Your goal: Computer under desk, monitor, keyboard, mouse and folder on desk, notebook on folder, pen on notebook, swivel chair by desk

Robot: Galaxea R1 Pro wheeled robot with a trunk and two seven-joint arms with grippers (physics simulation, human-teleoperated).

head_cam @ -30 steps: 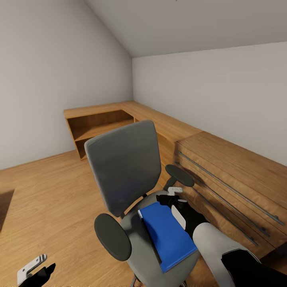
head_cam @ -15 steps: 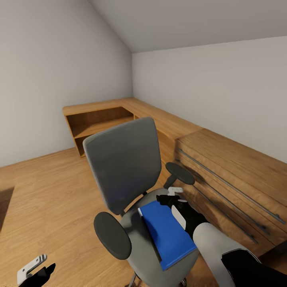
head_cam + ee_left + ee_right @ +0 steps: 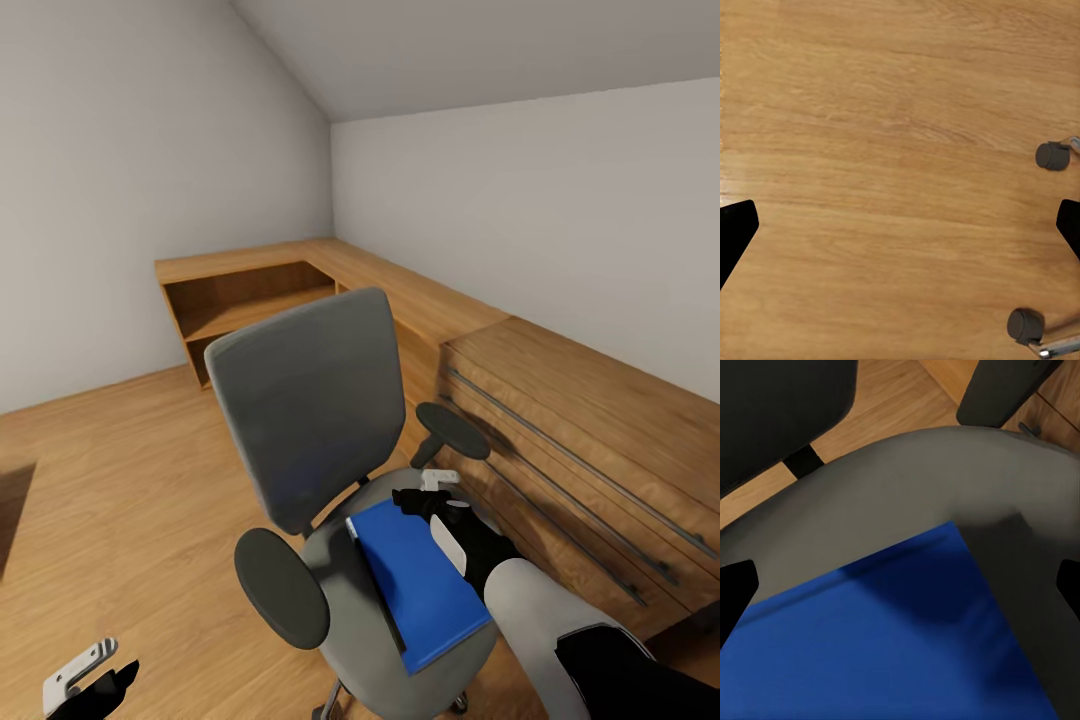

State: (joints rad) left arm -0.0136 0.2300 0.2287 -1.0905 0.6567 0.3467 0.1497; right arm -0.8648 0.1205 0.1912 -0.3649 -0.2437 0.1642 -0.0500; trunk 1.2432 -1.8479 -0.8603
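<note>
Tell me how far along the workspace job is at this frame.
Nothing looks finished. The blue folder lies on the swivel chair seat. In hand: the right pincer hovers open over the folder's far end, no grip yet. The left pincer hangs open above the floor. Left: carrying the folder to the desk, stacking the other items and placing the chair.

So the right arm is a chunky rounded thing, light grey shell in the middle with glossy black sections on either side. The black right gripper has small white plastic bits on top. The left gripper is black too, with a white slotted finger bracket. From the wrist cameras, the fingertips are plain black wedges.
</note>
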